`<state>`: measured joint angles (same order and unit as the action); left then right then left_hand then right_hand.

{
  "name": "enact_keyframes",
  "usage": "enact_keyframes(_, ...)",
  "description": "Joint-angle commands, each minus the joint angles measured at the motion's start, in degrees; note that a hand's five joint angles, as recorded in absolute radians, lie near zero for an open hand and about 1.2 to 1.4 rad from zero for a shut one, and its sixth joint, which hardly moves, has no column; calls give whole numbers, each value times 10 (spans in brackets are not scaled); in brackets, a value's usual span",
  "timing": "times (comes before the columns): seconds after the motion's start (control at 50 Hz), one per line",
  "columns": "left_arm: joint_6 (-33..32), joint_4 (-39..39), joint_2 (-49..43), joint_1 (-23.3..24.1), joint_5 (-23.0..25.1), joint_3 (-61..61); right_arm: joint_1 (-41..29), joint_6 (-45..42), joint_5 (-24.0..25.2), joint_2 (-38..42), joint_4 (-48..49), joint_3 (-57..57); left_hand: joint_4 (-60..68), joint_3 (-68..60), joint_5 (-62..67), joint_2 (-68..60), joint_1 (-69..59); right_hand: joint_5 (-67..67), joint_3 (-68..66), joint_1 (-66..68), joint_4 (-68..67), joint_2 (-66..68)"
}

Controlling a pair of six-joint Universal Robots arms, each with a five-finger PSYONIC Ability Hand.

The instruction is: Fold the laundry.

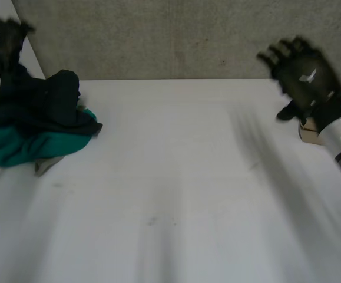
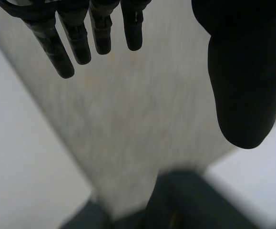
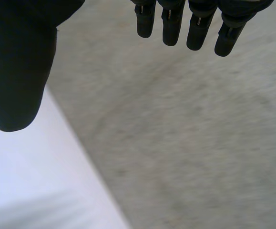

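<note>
Nothing is folded yet: the clothes (image 1: 40, 121) lie heaped while both hands (image 1: 303, 71) (image 1: 2, 38) hover spread, holding nothing.

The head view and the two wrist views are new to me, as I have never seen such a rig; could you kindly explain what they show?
This is a two-armed robot at a white table. The head view looks down from a camera between the arms: the left hand is raised on one side and the right hand on the other. Each wrist view looks along that hand's own palm, so you see its black fingers and thumb close up. Both hands are open and hold nothing. On the table near the left hand lies a heap of unfolded laundry: a dark garment on top of a teal garment.
</note>
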<state>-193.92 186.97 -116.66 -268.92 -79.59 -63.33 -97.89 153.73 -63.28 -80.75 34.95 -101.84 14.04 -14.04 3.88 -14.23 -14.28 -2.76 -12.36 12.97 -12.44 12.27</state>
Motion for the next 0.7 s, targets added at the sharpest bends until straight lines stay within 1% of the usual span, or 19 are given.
enact_keyframes(0.02, -75, 55, -197, -46, 27, 88, -19, -3, -4, 41, -47, -40, 10, -10, 12, -9, -8, 28, 24, -30, 24, -23)
enact_keyframes(0.08, -74, 59, -234, -55, 59, 111, -17, -12, -5, 67, -65, -42, 66, -66, 67, -64, -63, 28, 24, -30, 24, -23)
enact_keyframes(0.1, -73, 60, -260, -56, 87, 129, -16, -14, -5, 72, -67, -43, 128, -128, 129, -126, -125, 28, 24, -30, 24, -23)
enact_keyframes(0.14, -71, 61, -276, -58, 103, 142, -15, -20, -5, 76, -74, -48, 209, -209, 210, -207, -206, 28, 24, -30, 24, -23)
enact_keyframes(0.16, -67, 61, -293, -59, 110, 159, -15, -22, -6, 76, -74, -49, 321, -321, 322, -319, -318, 28, 24, -30, 24, -23)
enact_keyframes(0.22, -61, 62, -306, -56, 113, 170, -14, -27, -5, 76, -74, -57, 421, -421, 422, -419, -418, 28, 24, -30, 24, -23)
enact_keyframes(0.24, -59, 65, -310, -56, 113, 172, -14, -28, -5, 76, -74, -58, 534, -534, 536, -532, -532, 28, 24, -30, 24, -23)
enact_keyframes(0.28, -57, 74, -310, -52, 111, 171, -14, -30, -6, 75, -74, -62, 659, -659, 661, -657, -657, 28, 24, -30, 24, -23)
enact_keyframes(0.36, -48, 115, -292, -31, 90, 139, -13, -30, -8, 69, -74, -64, 660, -660, 661, -658, -657, 28, 24, -30, 24, -23)
enact_keyframes(0.38, -35, 133, -249, -18, 76, 110, -13, -30, -8, 68, -74, -64, 660, -660, 661, -658, -657, 28, 24, -30, 24, -23)
enact_keyframes(0.42, -20, 150, -207, -8, 69, 84, -13, -29, -13, 61, -74, -64, 660, -660, 661, -658, -657, 28, 24, -30, 24, -23)
enact_keyframes(0.44, -9, 160, -183, -2, 67, 67, -13, -29, -15, 60, -74, -63, 660, -660, 661, -658, -657, 28, 24, -30, 24, -23)
enact_keyframes(0.46, 19, 187, -136, 10, 67, 31, -13, -29, -18, 58, -74, -63, 660, -660, 661, -658, -657, 28, 24, -30, 24, -23)
enact_keyframes(0.52, 62, 227, -83, 40, 70, -14, -11, -28, -32, 51, -74, -61, 660, -660, 661, -658, -657, 28, 24, -30, 24, -23)
enact_keyframes(0.54, 92, 240, -57, 65, 75, -35, -11, -27, -34, 48, -74, -61, 660, -660, 661, -658, -657, 28, 24, -30, 24, -23)
enact_keyframes(0.6, 134, 253, -14, 104, 95, -64, -10, -24, -46, 37, -74, -62, 660, -660, 661, -658, -657, 28, 24, -30, 24, -23)
enact_keyframes(0.62, 162, 249, 17, 130, 115, -84, -10, -24, -47, 33, -74, -62, 660, -660, 661, -658, -657, 28, 24, -30, 24, -23)
enact_keyframes(0.68, 186, 241, 42, 170, 150, -114, -9, -23, -49, 20, -74, -64, 660, -660, 661, -658, -657, 28, 24, -30, 24, -23)
enact_keyframes(0.7, 197, 237, 43, 200, 168, -127, -9, -22, -49, 17, -74, -64, 660, -660, 661, -658, -657, 28, 24, -30, 24, -23)
